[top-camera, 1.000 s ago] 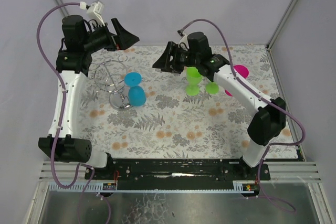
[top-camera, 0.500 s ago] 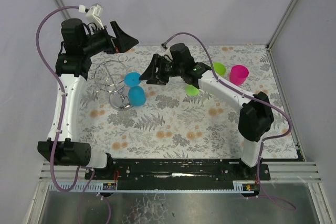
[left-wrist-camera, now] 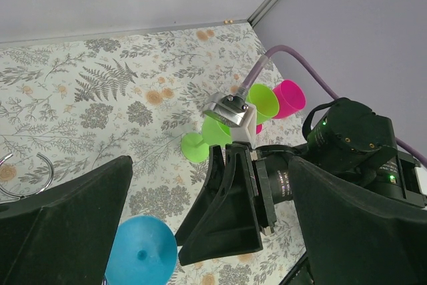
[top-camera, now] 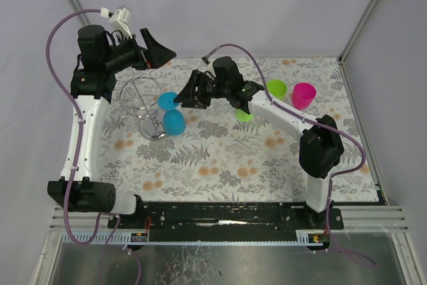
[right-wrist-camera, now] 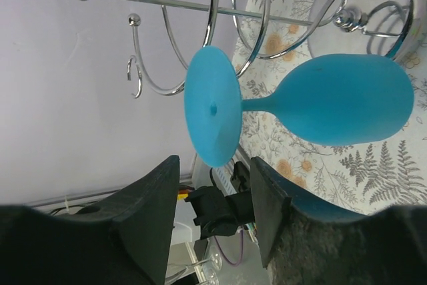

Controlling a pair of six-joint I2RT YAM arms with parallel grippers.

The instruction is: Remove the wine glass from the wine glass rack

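Wine glass [right-wrist-camera: 320,108] sits just before right hand [right-wrist-camera: 213,162].

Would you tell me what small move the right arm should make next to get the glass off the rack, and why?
Probably ease the right gripper forward until its fingers straddle the stem of the blue glass, then close. The gripper is open and just short of the glass's foot, and the glass hangs upside down on the rack.

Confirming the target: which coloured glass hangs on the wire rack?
The blue wine glass, foot-up on the rack by the right gripper; the green glasses and pink glass are on the table.
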